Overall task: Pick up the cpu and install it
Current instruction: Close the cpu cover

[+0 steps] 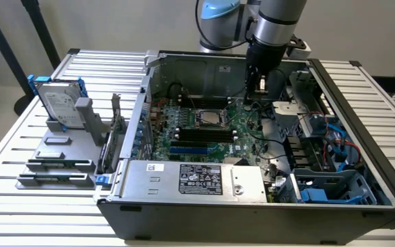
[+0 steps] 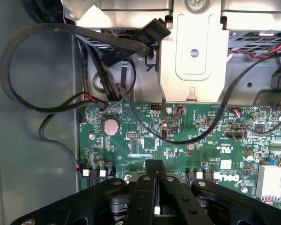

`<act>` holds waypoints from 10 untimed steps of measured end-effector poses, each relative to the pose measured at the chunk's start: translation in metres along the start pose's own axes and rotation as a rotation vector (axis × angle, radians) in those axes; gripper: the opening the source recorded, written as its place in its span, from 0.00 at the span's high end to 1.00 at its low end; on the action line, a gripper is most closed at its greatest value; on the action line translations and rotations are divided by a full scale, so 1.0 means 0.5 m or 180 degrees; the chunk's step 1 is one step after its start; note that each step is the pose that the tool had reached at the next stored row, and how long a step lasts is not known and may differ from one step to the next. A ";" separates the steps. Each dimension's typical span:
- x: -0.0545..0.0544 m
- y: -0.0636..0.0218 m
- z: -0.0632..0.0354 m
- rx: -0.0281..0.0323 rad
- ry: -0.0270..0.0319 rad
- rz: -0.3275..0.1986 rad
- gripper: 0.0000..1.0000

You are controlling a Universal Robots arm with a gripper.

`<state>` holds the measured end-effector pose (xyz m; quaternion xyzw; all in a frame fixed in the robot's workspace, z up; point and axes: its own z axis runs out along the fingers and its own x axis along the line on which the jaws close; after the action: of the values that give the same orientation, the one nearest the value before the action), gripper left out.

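Note:
The cpu [image 1: 210, 118] is a small silver-grey square lying inside the socket frame in the middle of the green motherboard [image 1: 242, 141] of the open computer case [image 1: 252, 213]. My gripper [image 1: 258, 94] hangs over the board, toward the exterior view's right of the socket and further back, apart from the chip. In the wrist view the gripper [image 2: 154, 174] is shut, its two black fingers pressed together with nothing visible between them. Beneath them lies the motherboard [image 2: 150, 136] with a round coin battery [image 2: 111, 126].
A hard drive in a blue bracket [image 1: 58, 105] stands on a grey holder rack at the exterior view's left, with memory sticks [image 1: 55, 165] in front of it. Black cables [image 2: 33, 105], a metal bracket [image 2: 194, 56], a heatsink [image 2: 274, 180] and the power supply [image 1: 197, 181] crowd the case.

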<state>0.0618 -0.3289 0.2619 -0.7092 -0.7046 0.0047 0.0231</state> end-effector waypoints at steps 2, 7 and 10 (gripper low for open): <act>0.000 0.000 0.007 0.0000 -0.0001 -0.0018 0.89; 0.000 -0.002 0.024 0.0000 0.0006 -0.0050 0.89; 0.000 -0.002 0.025 0.0023 0.0020 -0.0061 0.89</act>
<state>0.0604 -0.3287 0.2496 -0.7024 -0.7113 0.0048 0.0278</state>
